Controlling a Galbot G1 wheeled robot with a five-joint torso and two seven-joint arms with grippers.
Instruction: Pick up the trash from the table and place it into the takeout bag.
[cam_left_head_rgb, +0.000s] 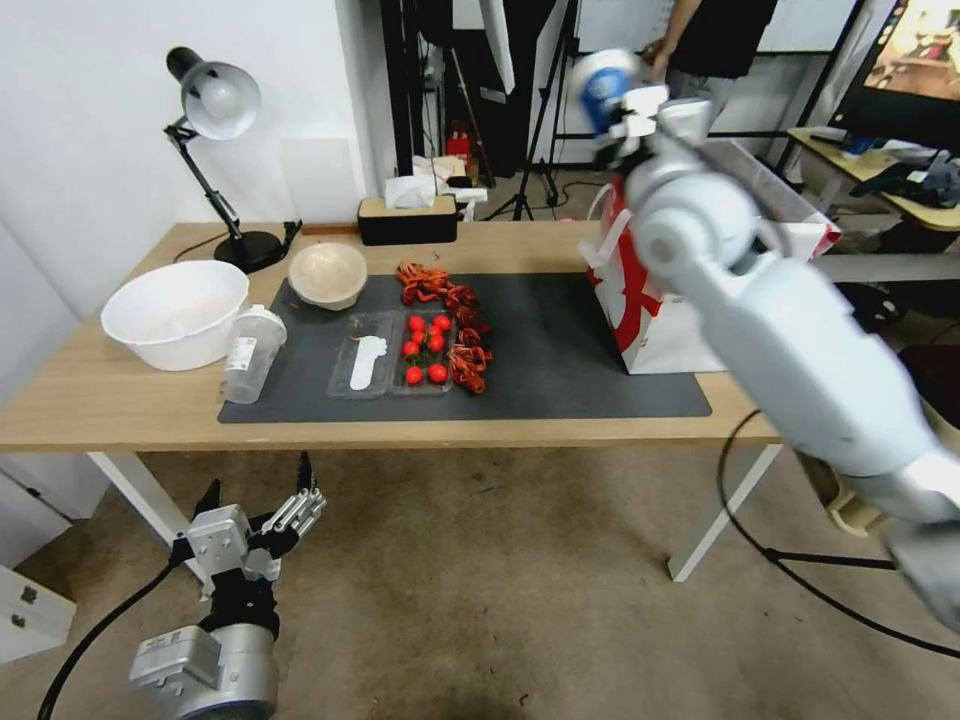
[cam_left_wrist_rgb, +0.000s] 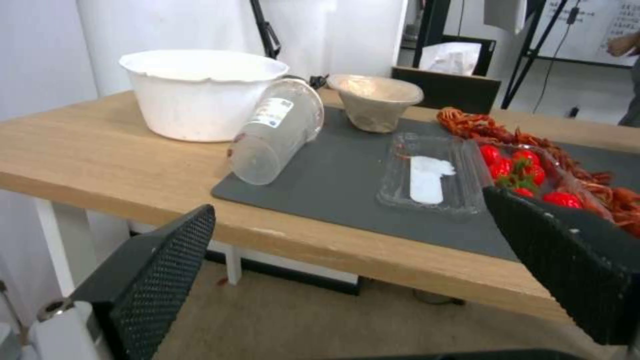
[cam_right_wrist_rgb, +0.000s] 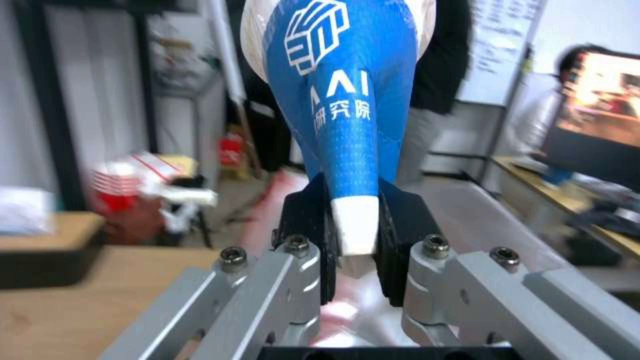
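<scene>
My right gripper (cam_left_head_rgb: 622, 118) is raised above the takeout bag (cam_left_head_rgb: 655, 335), shut on a squashed blue-and-white paper cup (cam_left_head_rgb: 602, 85). The right wrist view shows the cup (cam_right_wrist_rgb: 343, 100) pinched between the black fingers (cam_right_wrist_rgb: 308, 220). The white bag with red panels stands at the mat's right end, partly hidden behind my right arm. On the table (cam_left_head_rgb: 100, 405) a clear white-lidded plastic cup (cam_left_head_rgb: 250, 352) (cam_left_wrist_rgb: 277, 130) lies on its side, with a beige bowl (cam_left_head_rgb: 327, 273) (cam_left_wrist_rgb: 375, 100) behind it. My left gripper (cam_left_head_rgb: 255, 495) (cam_left_wrist_rgb: 348, 201) is held open in front of the table's front edge.
A large white bowl (cam_left_head_rgb: 175, 312) sits at the table's left end. On the dark mat (cam_left_head_rgb: 560, 350) lie a clear tray (cam_left_head_rgb: 365, 365), red tomatoes (cam_left_head_rgb: 425, 348) and red shells (cam_left_head_rgb: 455, 315). A desk lamp (cam_left_head_rgb: 215, 100) and a tissue box (cam_left_head_rgb: 408, 215) stand at the back.
</scene>
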